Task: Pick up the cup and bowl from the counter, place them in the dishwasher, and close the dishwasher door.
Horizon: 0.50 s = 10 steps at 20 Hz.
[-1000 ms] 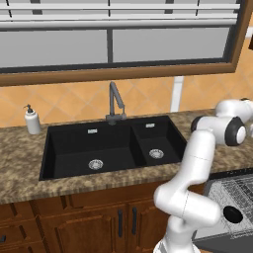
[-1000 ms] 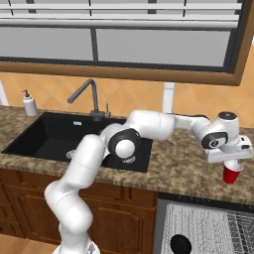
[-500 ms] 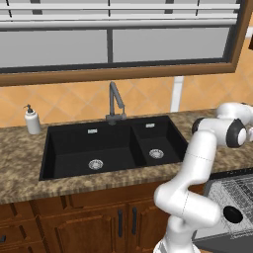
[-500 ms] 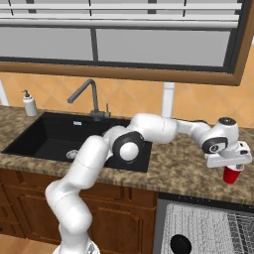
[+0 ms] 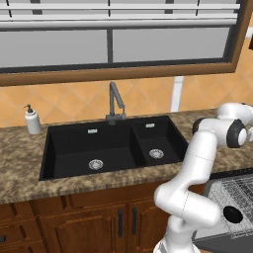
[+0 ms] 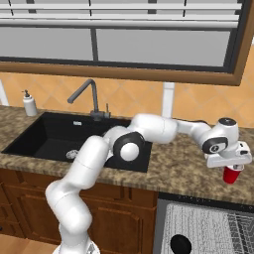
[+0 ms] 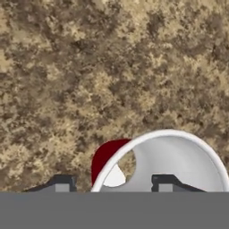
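My jaws straddle the rim of the red cup (image 7: 161, 163), one tip outside its wall and one over the white interior, but I can't tell whether they have bitten yet. In the right base view the gripper (image 6: 231, 167) sits directly over the cup (image 6: 230, 175), which stands on the counter (image 6: 183, 168) near its front edge, right of the sink.

My judgement: the hold is on one wall only, close to the lip. If the tips pinch too shallow, the cup could tip or swing as I lift, or slide out and roll off the front edge. A grip that is off-centre could also knock it over.

Below the cup, the dishwasher (image 6: 208, 228) stands open with its wire rack (image 6: 198, 223) pulled out; a dark round part (image 6: 180, 244) shows near the rack's front. The black double sink (image 5: 113, 148), the faucet (image 5: 115, 104) and a soap dispenser (image 5: 32, 120) lie well away to the left, out of my path.
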Motion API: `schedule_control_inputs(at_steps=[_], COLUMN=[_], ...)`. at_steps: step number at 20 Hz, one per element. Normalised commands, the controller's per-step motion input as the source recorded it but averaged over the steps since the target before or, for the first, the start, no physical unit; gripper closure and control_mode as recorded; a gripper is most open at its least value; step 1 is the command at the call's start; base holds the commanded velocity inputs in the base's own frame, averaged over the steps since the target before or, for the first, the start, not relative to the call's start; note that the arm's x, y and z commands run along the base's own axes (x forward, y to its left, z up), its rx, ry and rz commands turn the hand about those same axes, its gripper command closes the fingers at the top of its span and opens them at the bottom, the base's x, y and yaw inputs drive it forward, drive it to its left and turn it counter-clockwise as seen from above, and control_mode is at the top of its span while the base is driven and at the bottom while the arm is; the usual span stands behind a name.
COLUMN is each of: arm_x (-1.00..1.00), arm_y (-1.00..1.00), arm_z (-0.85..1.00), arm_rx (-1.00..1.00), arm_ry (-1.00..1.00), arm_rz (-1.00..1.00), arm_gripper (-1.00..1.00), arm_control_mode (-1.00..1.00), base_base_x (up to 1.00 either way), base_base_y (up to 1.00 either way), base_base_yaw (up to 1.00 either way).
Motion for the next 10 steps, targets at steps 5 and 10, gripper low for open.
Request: schedule_control_inputs(at_steps=[5,10], arm_x=[-0.44,-0.99], arm_y=[0.13,0.11], arm_z=[0.00,0.26], arm_rx=[0.00,0.01], arm_ry=[0.00,0.00], arm_rz=[0.00,-0.01], arm_gripper=[1.00,1.00], arm_control_mode=[-1.00,-1.00], base_base_x=[0.00,0.00], base_base_y=[0.00,0.00], base_base_yaw=[0.00,0.00])
